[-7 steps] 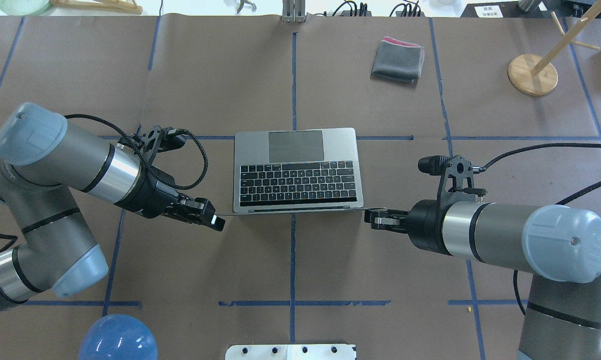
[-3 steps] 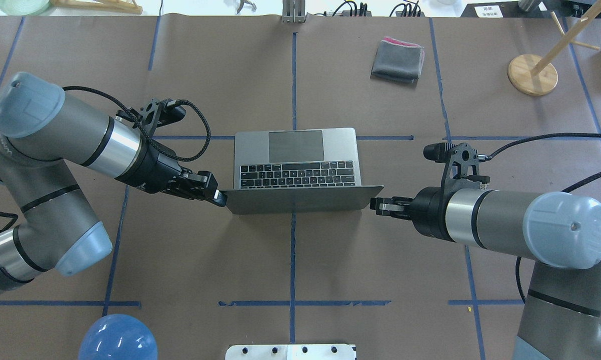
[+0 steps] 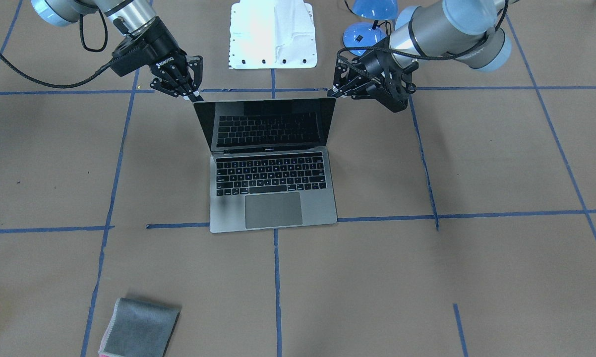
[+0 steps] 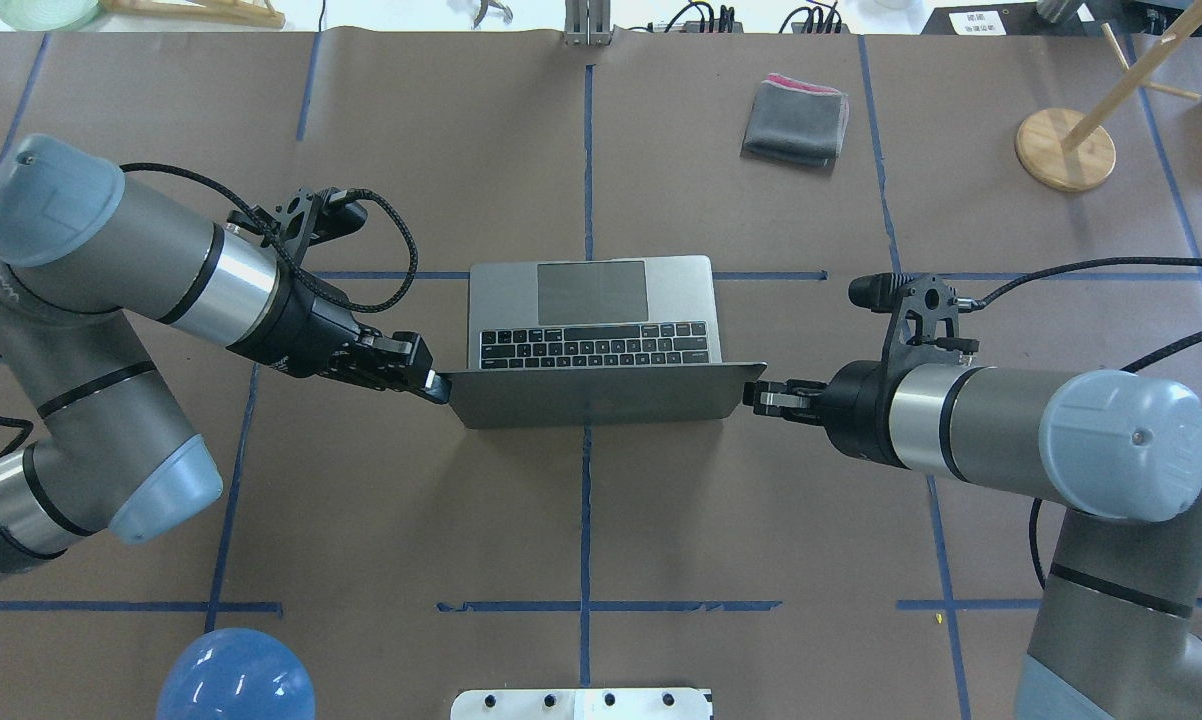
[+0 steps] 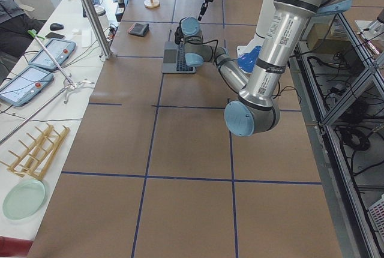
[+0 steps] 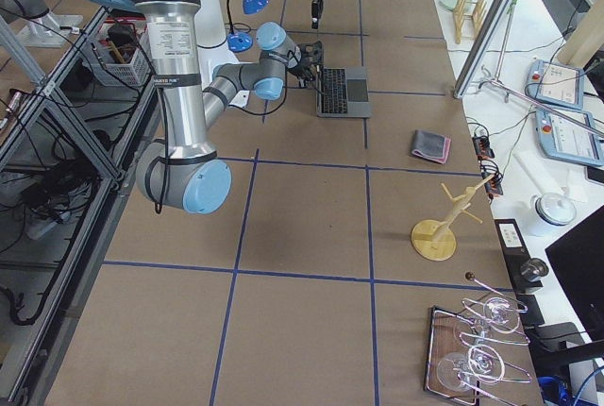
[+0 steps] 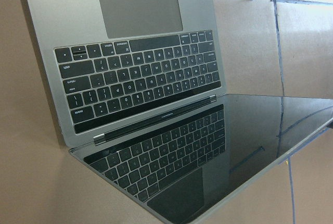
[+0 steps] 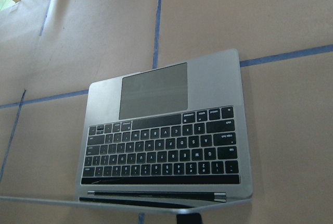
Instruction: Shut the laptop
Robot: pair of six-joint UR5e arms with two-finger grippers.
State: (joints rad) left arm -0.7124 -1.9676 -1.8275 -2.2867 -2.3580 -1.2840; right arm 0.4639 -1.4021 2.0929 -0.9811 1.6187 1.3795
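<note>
The space-grey laptop [image 4: 591, 310] lies open at the table's middle, trackpad away from me. Its lid stands nearly upright, so the overhead view shows the lid's grey back [image 4: 601, 398]. My left gripper [image 4: 433, 384] is shut, its tips against the lid's upper left corner. My right gripper [image 4: 758, 396] is shut, its tips against the upper right corner. In the front-facing view the black screen [image 3: 268, 124] mirrors the keys, with the left gripper [image 3: 333, 92] and right gripper [image 3: 193, 96] at its top corners. The wrist views show the keyboard [image 7: 135, 78] [image 8: 161, 146].
A folded grey cloth [image 4: 796, 120] lies at the far right of the middle. A wooden stand [image 4: 1064, 148] is at the far right edge. A blue lamp dome [image 4: 236, 680] and a white plate [image 4: 581, 703] sit at the near edge.
The lid has swung from leaning back to nearly upright. Both grippers have moved away from me along with its top corners.
</note>
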